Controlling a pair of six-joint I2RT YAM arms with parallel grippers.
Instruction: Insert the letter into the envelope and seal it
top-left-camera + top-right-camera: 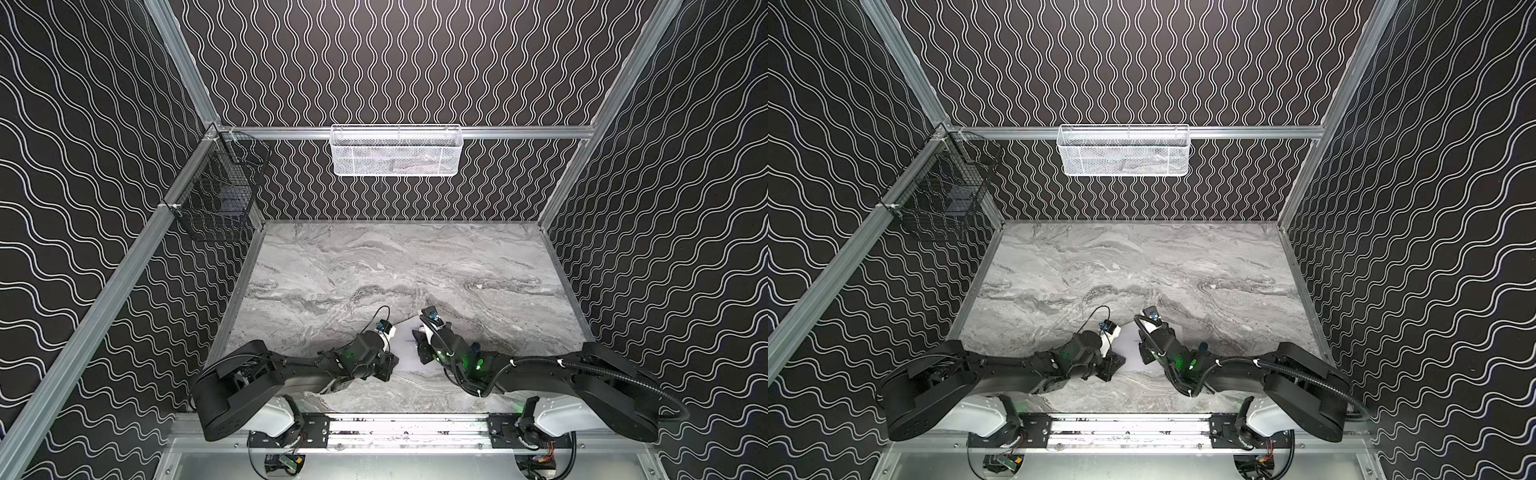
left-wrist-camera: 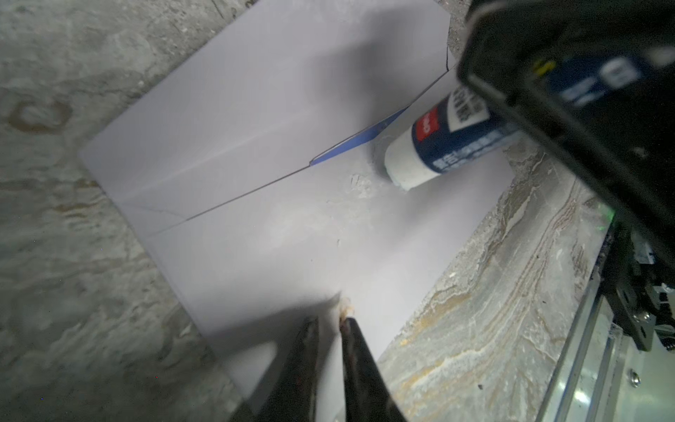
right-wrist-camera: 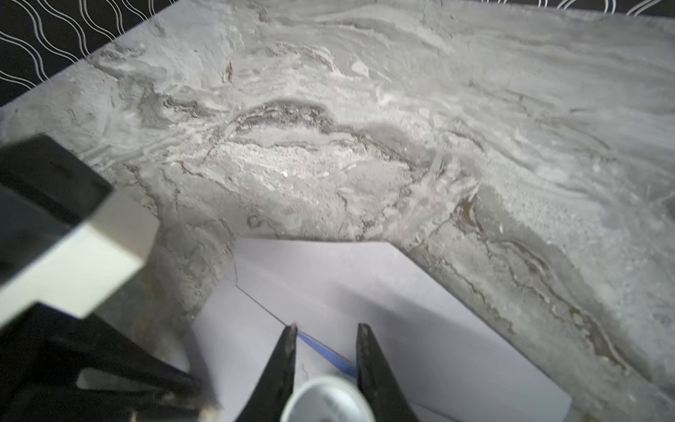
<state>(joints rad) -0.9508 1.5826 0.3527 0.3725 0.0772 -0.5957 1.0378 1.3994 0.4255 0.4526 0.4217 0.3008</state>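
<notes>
Letter (image 2: 361, 140) is mostly hidden: only a blue sliver shows at the mouth of the envelope (image 2: 255, 226), the rest is inside. Envelope lies flat near the middle of the counter's (image 1: 374, 266) front edge, largely covered by the arms in both top views. Right gripper (image 3: 327, 327) is clamped on the glue stick (image 2: 449, 142), white end above the envelope. Left gripper (image 2: 328, 319) is nearly closed, nothing between the jaws, tips on the envelope. White mesh basket (image 1: 396, 149) and black wire basket (image 1: 216, 187): contents unreadable. Count: 1 letter, 1 envelope, 1 glue stick, 2 baskets.
</notes>
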